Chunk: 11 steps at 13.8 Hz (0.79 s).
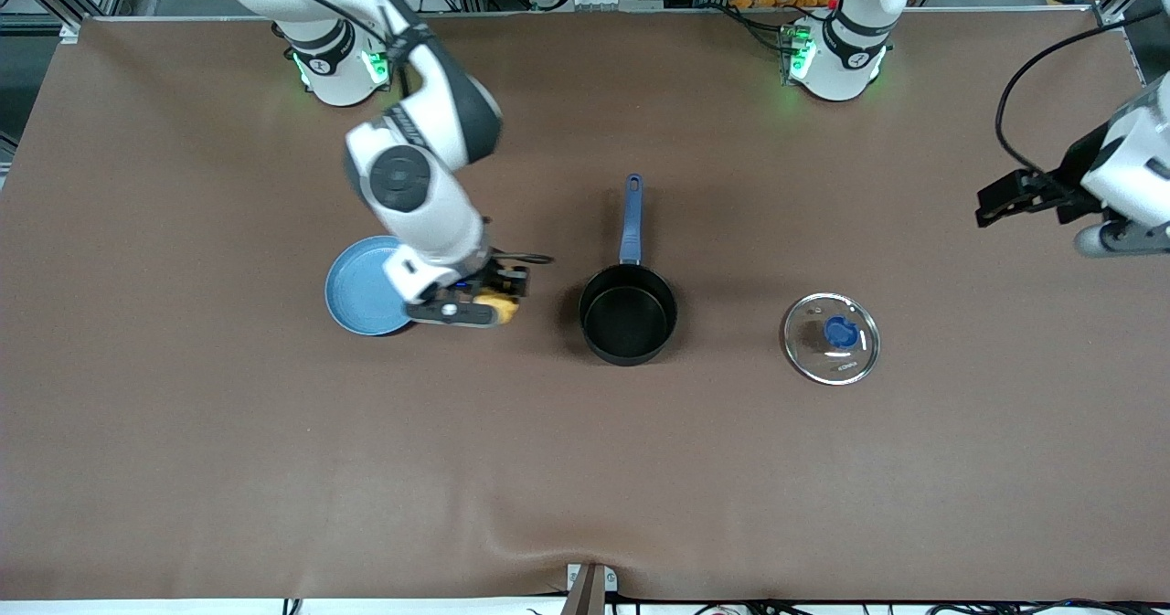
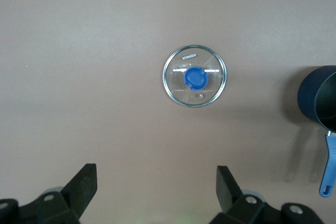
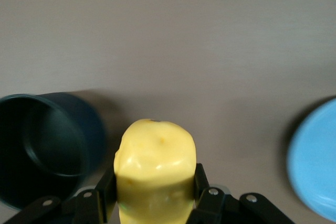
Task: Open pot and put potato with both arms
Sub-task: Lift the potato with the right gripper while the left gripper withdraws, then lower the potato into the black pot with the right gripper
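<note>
The lid point(image 1: 830, 338) lay lowest in frame, the pot point(image 1: 628, 312) mid-frame. The right end effector point(image 1: 498, 302) gripped the potato point(image 1: 499, 305), seemingly beside the plate point(image 1: 358, 297). The left end effector point(image 1: 1005, 200) waited wide, frame's right edge.

Even overhead light on my brown surface point(image 1: 274, 469); soft shadows; the potato point(image 3: 155, 174) in my wrist view is clear.

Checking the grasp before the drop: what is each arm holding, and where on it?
Right end effector grips the potato across its sides; left end effector is open, empty.
</note>
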Tool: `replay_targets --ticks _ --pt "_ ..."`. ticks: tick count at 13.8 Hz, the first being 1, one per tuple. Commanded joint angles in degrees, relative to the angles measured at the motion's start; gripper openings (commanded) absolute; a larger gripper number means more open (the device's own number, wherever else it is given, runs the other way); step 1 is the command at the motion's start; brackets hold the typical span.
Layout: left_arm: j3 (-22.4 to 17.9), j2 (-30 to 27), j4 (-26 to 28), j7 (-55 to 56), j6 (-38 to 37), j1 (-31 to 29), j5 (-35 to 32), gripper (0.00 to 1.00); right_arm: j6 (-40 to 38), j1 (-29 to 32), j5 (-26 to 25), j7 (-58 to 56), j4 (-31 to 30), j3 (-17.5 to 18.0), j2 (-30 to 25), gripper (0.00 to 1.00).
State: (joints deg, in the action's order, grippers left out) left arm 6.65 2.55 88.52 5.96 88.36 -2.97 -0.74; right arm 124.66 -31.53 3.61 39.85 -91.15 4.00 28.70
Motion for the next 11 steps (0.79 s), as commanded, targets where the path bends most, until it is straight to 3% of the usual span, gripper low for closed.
replay_targets --ticks 1,4,7,11 --pt "0.3 -1.4 0.0 -0.6 -1.2 -0.2 1.1 1.0 -2.3 -2.3 0.1 2.2 14.3 -0.7 10.3 0.0" --pt "-0.7 -4.0 0.0 -0.7 -1.7 -0.3 1.3 1.0 -2.1 -5.2 0.2 2.3 22.1 -0.7 15.0 0.0" --pt "-1.7 -4.0 0.0 -0.9 -2.1 0.1 1.3 1.0 -2.0 -8.0 0.3 9.5 28.4 -0.7 19.8 0.0" --pt "-11.9 -4.6 -0.2 -1.0 -2.1 10.4 1.3 1.0 -1.8 -10.1 0.3 10.0 28.5 -0.7 23.1 0.0"
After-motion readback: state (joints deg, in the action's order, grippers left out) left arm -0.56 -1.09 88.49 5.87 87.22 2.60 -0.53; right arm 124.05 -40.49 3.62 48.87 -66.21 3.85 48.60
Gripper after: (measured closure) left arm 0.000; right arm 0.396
